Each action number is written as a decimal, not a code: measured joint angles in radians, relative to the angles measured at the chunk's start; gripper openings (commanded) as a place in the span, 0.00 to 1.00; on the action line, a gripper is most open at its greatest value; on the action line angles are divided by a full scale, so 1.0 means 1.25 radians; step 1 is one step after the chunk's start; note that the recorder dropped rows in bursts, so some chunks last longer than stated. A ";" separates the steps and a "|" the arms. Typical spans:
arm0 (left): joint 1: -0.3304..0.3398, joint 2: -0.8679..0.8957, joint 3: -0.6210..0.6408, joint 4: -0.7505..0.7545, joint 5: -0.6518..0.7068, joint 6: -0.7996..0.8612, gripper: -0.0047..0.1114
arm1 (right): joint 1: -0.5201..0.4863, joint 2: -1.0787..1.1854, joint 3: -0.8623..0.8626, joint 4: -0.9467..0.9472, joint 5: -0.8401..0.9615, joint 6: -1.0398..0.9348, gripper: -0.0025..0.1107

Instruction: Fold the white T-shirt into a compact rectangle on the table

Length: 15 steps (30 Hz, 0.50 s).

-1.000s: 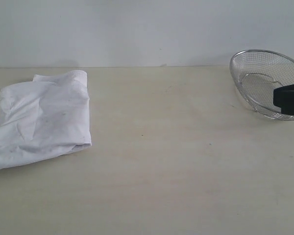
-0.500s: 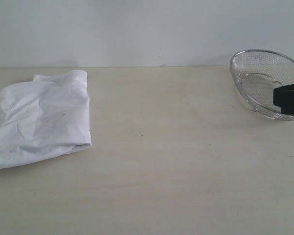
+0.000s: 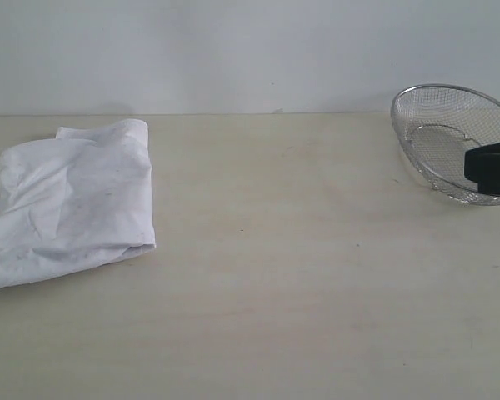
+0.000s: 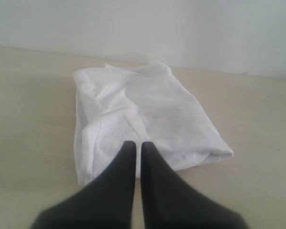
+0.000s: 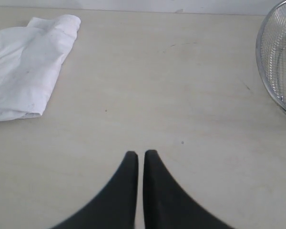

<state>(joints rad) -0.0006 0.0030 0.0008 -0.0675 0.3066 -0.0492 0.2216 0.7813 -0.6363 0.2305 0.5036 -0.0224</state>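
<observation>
lying just ahead of the closed, empty left tool point(image 4: 135, 143), the white t-shirt point(image 4: 148, 109) is far from the closed right tool point(image 5: 141, 153).

The shirt point(image 3: 71, 200) is lying folded into a rumpled, roughly rectangular bundle (plain white side up, faintly speckled), resting flat on the table point(image 3: 317, 275) at its left, near the far edge; the table is stretching wide, pale beige.

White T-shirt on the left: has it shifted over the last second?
No. The white T-shirt lies exactly as far from the mesh basket as before.
</observation>
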 measured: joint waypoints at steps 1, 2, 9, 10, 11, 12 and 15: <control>0.000 0.000 0.000 0.000 0.000 -0.001 0.08 | 0.000 0.000 0.000 0.000 0.000 0.000 0.02; 0.000 0.000 0.000 0.000 0.000 -0.001 0.08 | 0.000 0.000 0.000 0.000 0.000 0.000 0.02; 0.000 0.000 0.000 0.000 0.000 -0.001 0.08 | 0.000 0.000 0.000 0.000 0.000 0.000 0.02; 0.000 0.000 0.000 0.000 0.000 -0.001 0.08 | 0.000 0.000 0.000 0.000 0.000 0.000 0.02; 0.000 0.000 0.000 0.000 0.000 -0.001 0.08 | 0.000 0.000 0.000 0.000 0.000 0.000 0.02; 0.000 0.000 0.000 0.000 0.000 -0.001 0.08 | 0.000 0.000 0.000 0.000 0.000 0.000 0.02; 0.000 0.000 0.000 0.000 0.000 -0.001 0.08 | 0.000 -0.002 0.000 -0.008 0.000 -0.003 0.02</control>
<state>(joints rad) -0.0006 0.0030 0.0008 -0.0675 0.3066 -0.0508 0.2216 0.7791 -0.6363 0.2201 0.5036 -0.0261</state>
